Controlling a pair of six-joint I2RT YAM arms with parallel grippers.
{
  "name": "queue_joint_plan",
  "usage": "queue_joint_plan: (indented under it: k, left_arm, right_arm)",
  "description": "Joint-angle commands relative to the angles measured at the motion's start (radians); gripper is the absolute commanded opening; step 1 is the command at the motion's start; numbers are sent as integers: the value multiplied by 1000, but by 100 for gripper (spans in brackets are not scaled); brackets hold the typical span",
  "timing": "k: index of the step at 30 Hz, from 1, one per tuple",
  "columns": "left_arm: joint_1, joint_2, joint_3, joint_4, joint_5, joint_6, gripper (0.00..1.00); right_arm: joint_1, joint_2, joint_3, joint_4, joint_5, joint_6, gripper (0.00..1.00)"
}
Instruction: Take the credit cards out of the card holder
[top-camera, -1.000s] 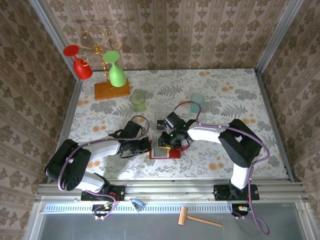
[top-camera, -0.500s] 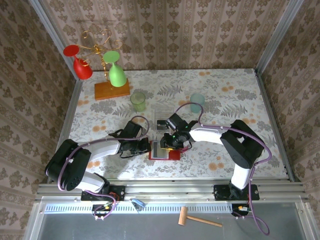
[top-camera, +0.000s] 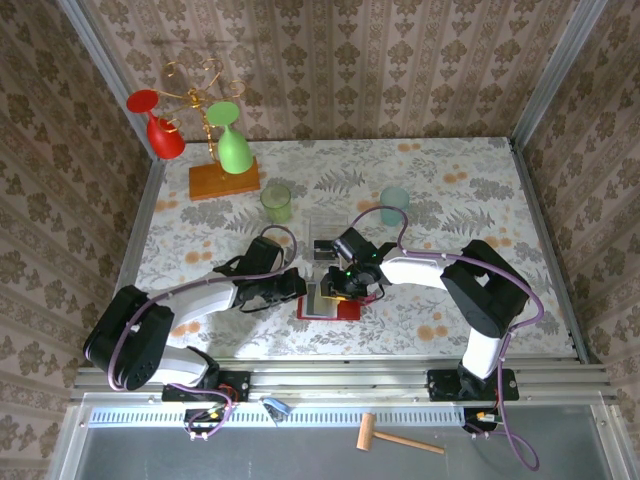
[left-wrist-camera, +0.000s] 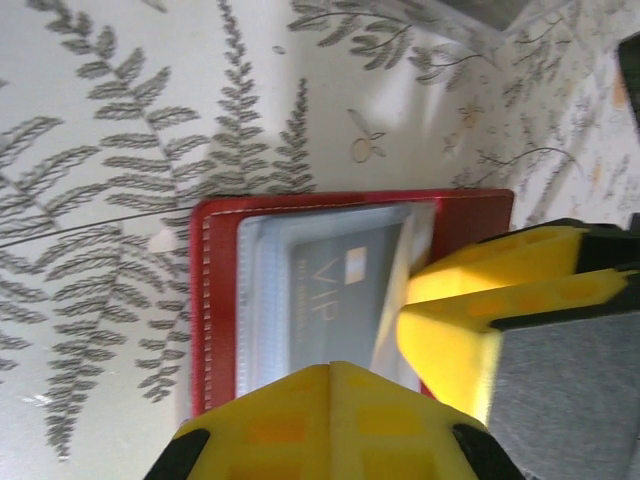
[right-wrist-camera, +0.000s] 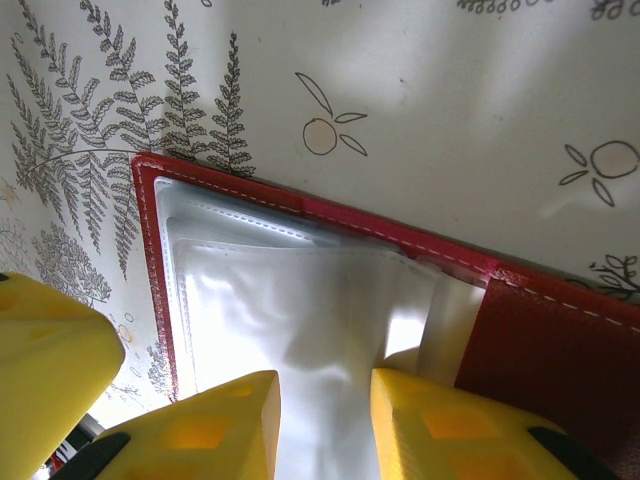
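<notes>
One grey card (left-wrist-camera: 335, 300) sits in the holder (top-camera: 330, 303), open on the worktop (top-camera: 450, 200); shut left end effector (left-wrist-camera: 330, 390) should pin it while right end effector (right-wrist-camera: 320, 420), narrowly parted over the pocket (right-wrist-camera: 300, 300), pulls straight.

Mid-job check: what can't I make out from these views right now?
Cards left in the red folding card holder: the left wrist view shows one grey VIP card; yellow fingers cover the rest.
What, if anything, the right gripper pinches, card or clear plastic sleeve: glare whitens it in the right wrist view.
Holder's pockets in the top view: too small to read.
</notes>
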Motion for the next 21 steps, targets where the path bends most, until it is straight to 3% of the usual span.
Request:
queue_joint_plan:
  k: [1,21]
  left_arm:
    - [-9,18,13,57,53,-31,4]
    - [-25,89,17,79,63,-36,2]
  right_arm:
    - [-7,-22,-22,3,10,18,31]
    - [-8,-30,-33,4,9,18,30]
